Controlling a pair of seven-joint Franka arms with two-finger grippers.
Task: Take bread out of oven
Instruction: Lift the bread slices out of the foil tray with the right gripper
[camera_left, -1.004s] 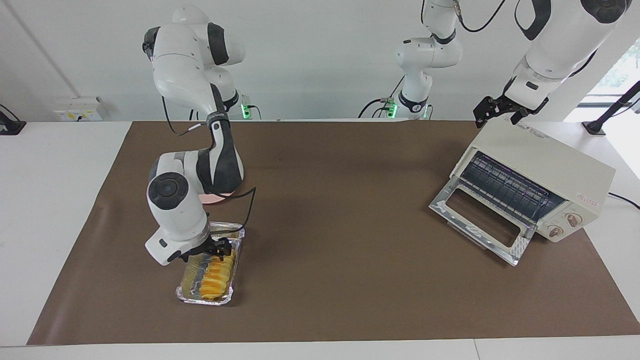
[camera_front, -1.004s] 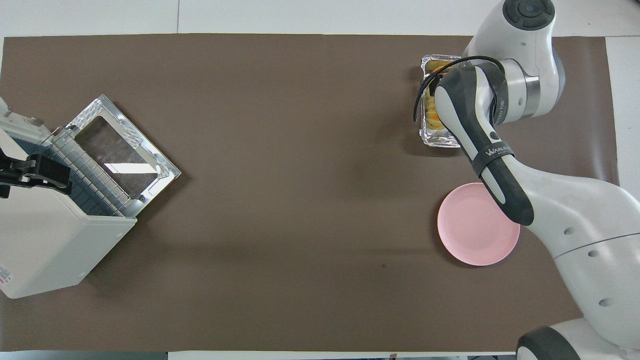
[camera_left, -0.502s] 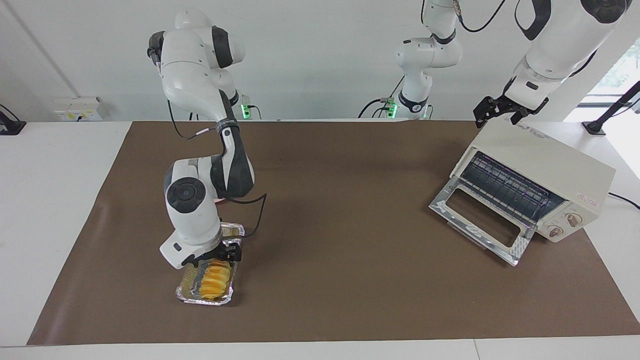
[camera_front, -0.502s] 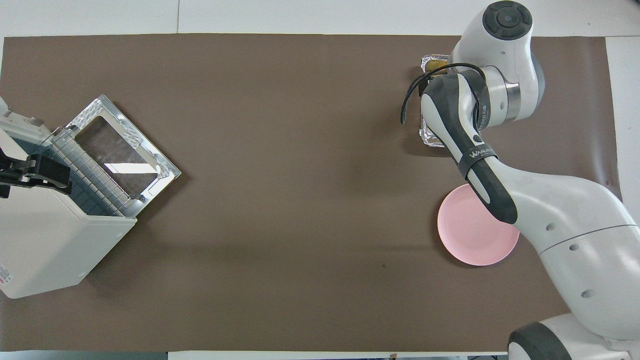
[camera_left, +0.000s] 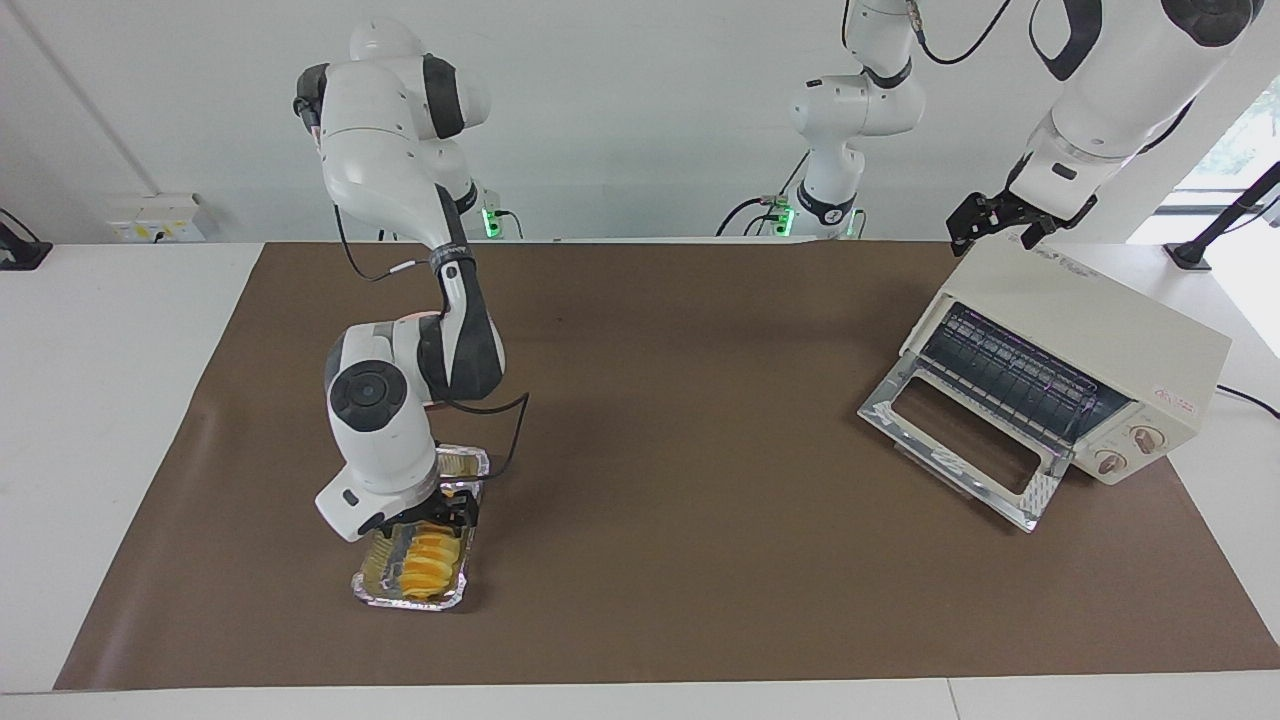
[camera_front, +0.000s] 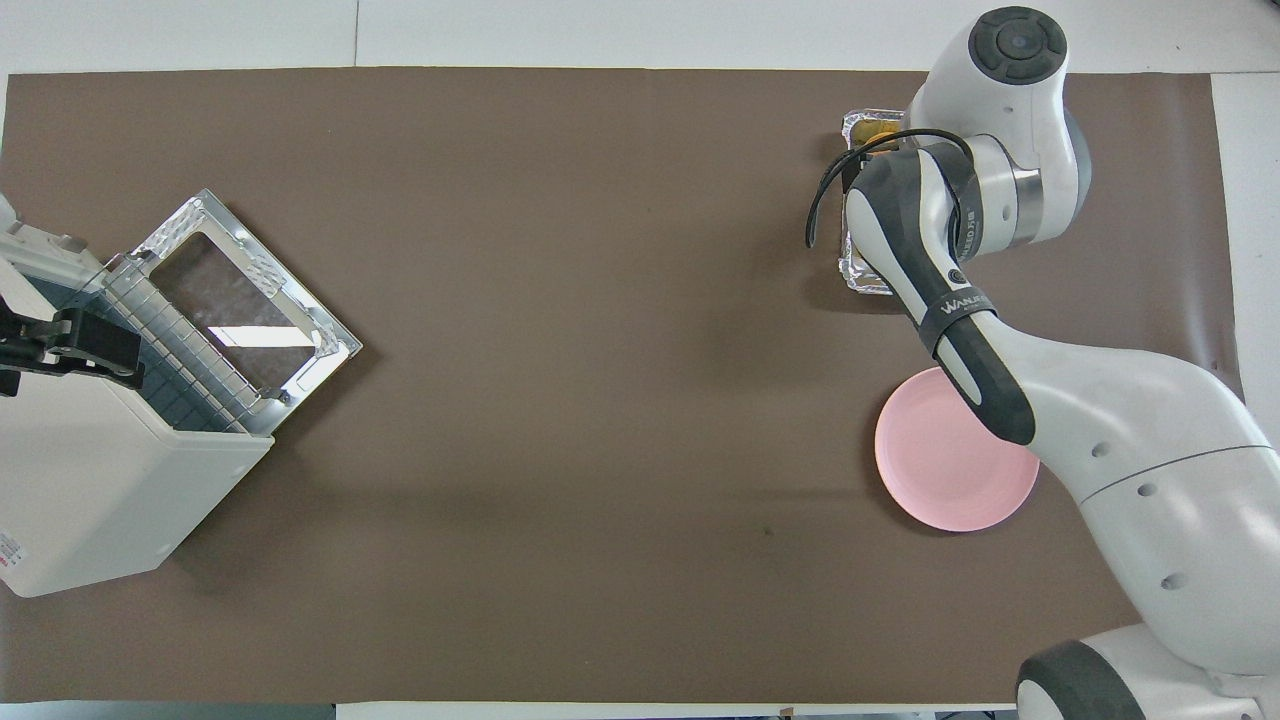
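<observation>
The bread (camera_left: 430, 562), a golden-yellow ridged loaf, lies in a crinkled foil tray (camera_left: 377, 592) on the brown mat toward the right arm's end of the table. My right gripper (camera_left: 437, 514) is low over the end of the bread nearer the robots, inside the tray's outline. In the overhead view the right arm hides most of the bread, and only a sliver of it and the tray's rim (camera_front: 862, 282) show. The cream-white oven (camera_left: 1100, 335) stands at the left arm's end with its glass door (camera_left: 960, 440) dropped open and its rack bare. My left gripper (camera_left: 985, 222) waits over the oven's top corner.
A round pink plate (camera_front: 945, 480) lies nearer the robots than the foil tray, partly under the right arm. The oven (camera_front: 90, 490) and its open door (camera_front: 245, 300) take up the left arm's end. A brown mat (camera_left: 680, 420) covers the table.
The right arm's elbow has sunk slightly and its hand has shifted a little along the tray over the bread. The bread, tray, oven and left arm have not moved.
</observation>
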